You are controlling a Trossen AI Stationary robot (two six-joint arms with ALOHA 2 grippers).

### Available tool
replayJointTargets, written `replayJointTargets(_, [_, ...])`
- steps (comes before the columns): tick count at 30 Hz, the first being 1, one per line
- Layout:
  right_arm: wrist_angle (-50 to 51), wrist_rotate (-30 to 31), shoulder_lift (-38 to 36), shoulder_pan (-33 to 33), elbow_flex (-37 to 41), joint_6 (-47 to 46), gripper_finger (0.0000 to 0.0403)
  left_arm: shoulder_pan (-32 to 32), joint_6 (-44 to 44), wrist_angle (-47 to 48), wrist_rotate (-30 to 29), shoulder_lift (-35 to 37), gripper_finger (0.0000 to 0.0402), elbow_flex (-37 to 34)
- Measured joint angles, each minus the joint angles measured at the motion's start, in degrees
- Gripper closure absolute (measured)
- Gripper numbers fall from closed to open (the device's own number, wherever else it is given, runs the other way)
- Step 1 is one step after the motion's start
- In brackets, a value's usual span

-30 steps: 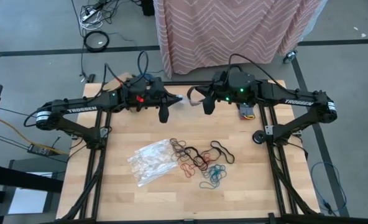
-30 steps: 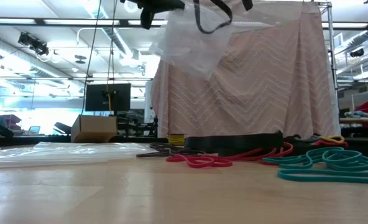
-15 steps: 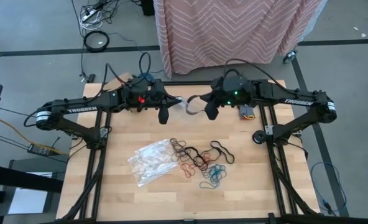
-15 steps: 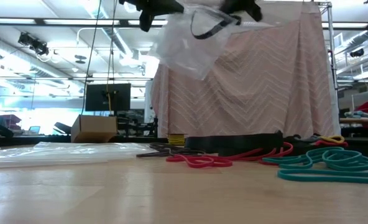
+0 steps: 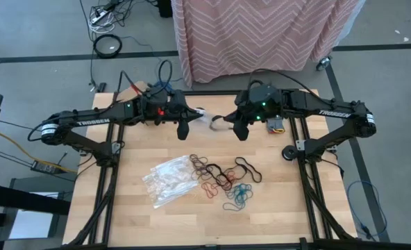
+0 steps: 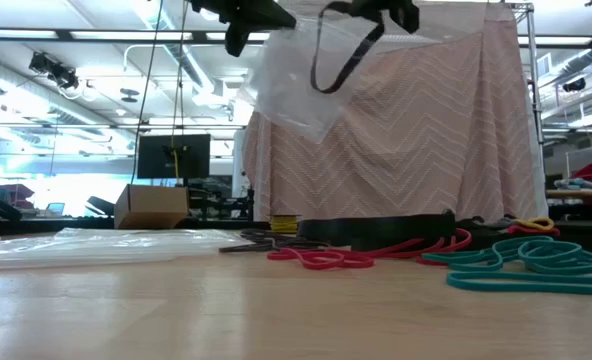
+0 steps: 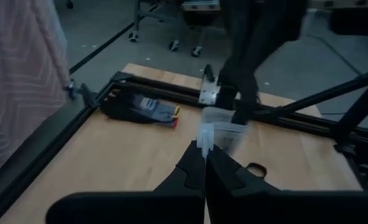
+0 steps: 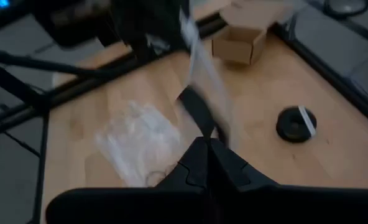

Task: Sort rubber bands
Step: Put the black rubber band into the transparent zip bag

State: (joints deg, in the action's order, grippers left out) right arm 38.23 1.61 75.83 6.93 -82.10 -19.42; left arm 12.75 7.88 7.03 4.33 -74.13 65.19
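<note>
High above the table's far middle, my left gripper point(image 5: 184, 130) is shut on a clear plastic bag point(image 6: 291, 85), which hangs between the two grippers. My right gripper point(image 5: 241, 130) faces it, tipped down and shut on a large black rubber band point(image 6: 338, 60) that dangles beside or in front of the bag. The other rubber bands point(image 5: 223, 178), black, brown, red and teal, lie in a loose heap on the table's middle. My left gripper pinches the bag's top edge point(image 7: 210, 138) between its two fingers, coming nearly level from the table's left. The bag hangs below the fingers, clear of the table. My right gripper pinches one end of the black band's loop point(image 8: 199, 134) between its fingers, slanting down from the right. The loop point(image 6: 326, 80) hangs slack below, clear of the table. Whether the fingers also touch the bag, I cannot tell.
A pile of clear crinkly bags point(image 5: 169, 180) lies left of the heap of bands. A small black disc point(image 5: 287, 153) sits near the right edge, and a small cardboard box point(image 8: 240, 42) at the far left. A pink patterned cloth point(image 5: 261, 35) hangs behind the table.
My right gripper has tipped downward and swung a little toward the near edge. The black band, looped up beside it a second ago, now hangs longer and lower beside the bag. My left gripper and the bag have stayed where they were.
</note>
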Motion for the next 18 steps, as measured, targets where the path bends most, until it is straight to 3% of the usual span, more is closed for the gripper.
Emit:
replayJointTargets(9, [-1.25, -4.49, 0.73, 1.85, -0.09, 0.04, 0.0403, 0.00, 0.24, -3.72, 1.94, -1.70, 0.0402, 0.02])
replayJointTargets(18, [-2.85, -7.41, 6.47, 2.11, -0.04, -0.42, 0.0403, 0.00, 0.31, -4.57, 5.41, -2.12, 0.0402, 0.90])
